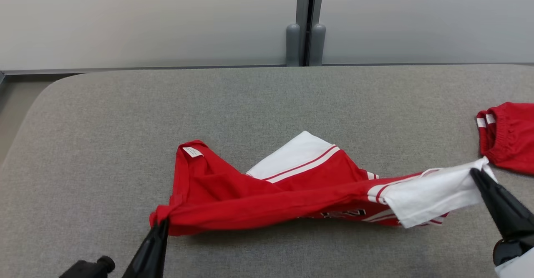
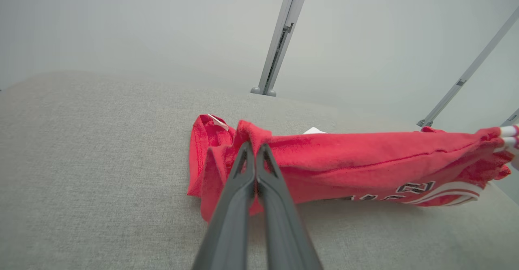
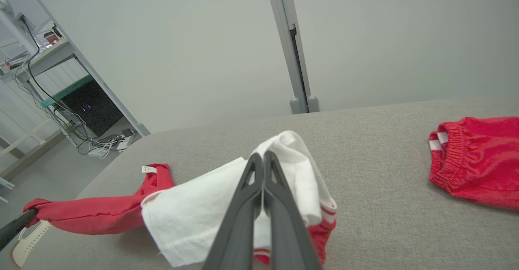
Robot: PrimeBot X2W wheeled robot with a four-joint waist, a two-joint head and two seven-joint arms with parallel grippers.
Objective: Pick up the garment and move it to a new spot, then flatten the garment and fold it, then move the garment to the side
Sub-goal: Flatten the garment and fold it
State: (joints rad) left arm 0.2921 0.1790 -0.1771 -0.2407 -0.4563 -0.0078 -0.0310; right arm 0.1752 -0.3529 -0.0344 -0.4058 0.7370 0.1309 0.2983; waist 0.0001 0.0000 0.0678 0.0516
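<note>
Both tools were seen closed on cloth: the left tool (image 1: 164,223) was clamped on a bunched red corner of the garment (image 1: 267,194) at the lower left of the head view, its two dark fingers (image 2: 237,193) pressed together; the right tool (image 1: 476,173) was pinched on the tip of a white sleeve at the right, its fingers (image 3: 243,201) likewise pressed together, with white fabric draped around them. Pale wall panels (image 1: 146,19) were ranged behind everything, joined at a grey post (image 1: 306,15) with two rounded feet; a grey fabric-covered surface (image 1: 125,115) with a rounded far-left corner was spread below them. Near the front middle of that surface the garment was held, a red shirt with white sleeves and red-and-white stripes; it was drawn out sideways between the two tools, its near edge raised with a shadow cast beneath, while its far part, a second white sleeve included, was laid on the surface. A second red garment (image 1: 511,138) with a gathered waistband was laid at the right edge, apart from the shirt though near the right tool. Dark-edged lettering (image 2: 413,187) was partly shown low on the shirt's red front; a small white label (image 1: 192,151) was stitched inside the red collar at its far-left end.
</note>
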